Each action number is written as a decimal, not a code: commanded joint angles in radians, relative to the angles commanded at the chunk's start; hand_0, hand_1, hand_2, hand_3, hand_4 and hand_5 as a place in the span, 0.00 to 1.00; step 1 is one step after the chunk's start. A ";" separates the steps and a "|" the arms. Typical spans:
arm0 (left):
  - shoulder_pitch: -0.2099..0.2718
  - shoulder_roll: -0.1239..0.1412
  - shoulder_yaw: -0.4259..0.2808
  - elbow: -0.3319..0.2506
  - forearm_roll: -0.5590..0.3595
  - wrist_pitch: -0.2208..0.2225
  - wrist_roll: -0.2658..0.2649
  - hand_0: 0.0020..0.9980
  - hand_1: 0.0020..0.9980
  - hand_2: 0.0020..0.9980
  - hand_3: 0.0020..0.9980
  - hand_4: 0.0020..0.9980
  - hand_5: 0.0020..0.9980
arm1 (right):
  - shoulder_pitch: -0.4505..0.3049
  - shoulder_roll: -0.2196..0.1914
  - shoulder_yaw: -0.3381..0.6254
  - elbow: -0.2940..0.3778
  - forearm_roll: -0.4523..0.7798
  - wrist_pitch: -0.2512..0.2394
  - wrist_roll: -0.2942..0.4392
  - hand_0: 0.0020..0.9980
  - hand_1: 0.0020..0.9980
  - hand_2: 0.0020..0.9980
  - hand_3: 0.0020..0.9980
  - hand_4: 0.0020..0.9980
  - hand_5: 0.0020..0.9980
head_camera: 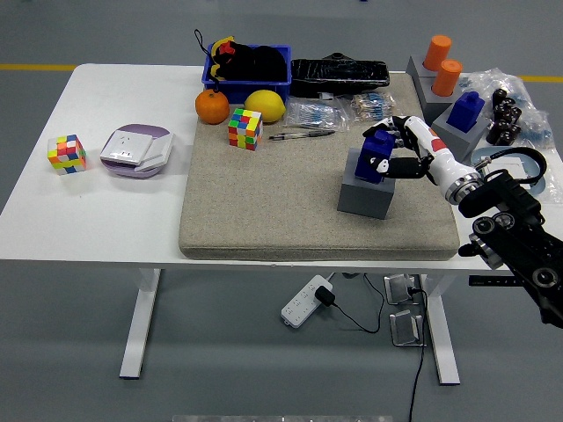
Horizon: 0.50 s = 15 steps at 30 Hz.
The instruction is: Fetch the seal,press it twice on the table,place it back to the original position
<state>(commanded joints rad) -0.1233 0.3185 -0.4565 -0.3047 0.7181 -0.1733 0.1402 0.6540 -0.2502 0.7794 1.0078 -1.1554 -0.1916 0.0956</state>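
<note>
The blue seal (376, 156) is held just over the top of the grey holder block (365, 188) on the beige mat (264, 193). My right hand (398, 151) reaches in from the right and its white and black fingers (410, 169) are curled around the seal. A second blue seal (466, 109) sits in another grey holder (450, 132) at the back right. My left arm is out of view.
Two orange cylinders (442, 63) stand at the back right beside bagged dark parts (510, 119). A blue basket (249, 69), an orange (212, 106), a lemon (265, 105), a colour cube (245, 129) and a pen (301, 134) lie at the mat's back. Another cube (67, 153) and a purple-white box (136, 151) sit left.
</note>
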 joint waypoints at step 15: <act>-0.007 0.000 0.000 0.000 0.000 -0.001 0.000 0.83 0.80 0.76 0.82 0.75 0.31 | 0.037 0.002 -0.049 -0.030 0.020 -0.001 0.004 0.59 0.44 0.44 0.48 0.62 0.00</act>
<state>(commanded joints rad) -0.1304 0.3186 -0.4566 -0.3050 0.7183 -0.1738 0.1402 0.6907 -0.2478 0.7307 0.9781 -1.1357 -0.1929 0.0994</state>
